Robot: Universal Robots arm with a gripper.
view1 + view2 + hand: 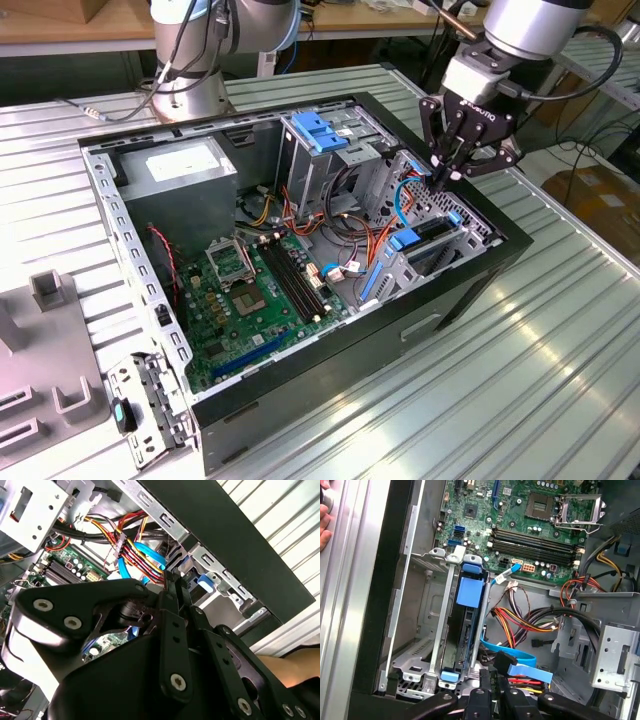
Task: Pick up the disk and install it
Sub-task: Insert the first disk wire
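Note:
The disk point(465, 630) sits edge-on in a slot of the metal drive cage point(433, 630) at the front of the open computer case. A blue rail tab point(470, 591) shows on its end. In the exterior view the disk point(433, 231) lies low in the cage on the exterior view's right. My gripper point(446, 174) hangs just above the cage's far end, its black fingers point(489, 694) nearly shut, most likely on something thin between them. A blue flat cable with its connector point(516, 664) lies right by the fingertips.
The motherboard point(260, 290) fills the case floor, and a grey power supply point(185, 170) sits at the far corner. A second cage with a blue bracket point(322, 130) stands at the back. Red and yellow wire bundles point(520, 622) run beside the disk. A person's hand point(324, 517) rests outside the case.

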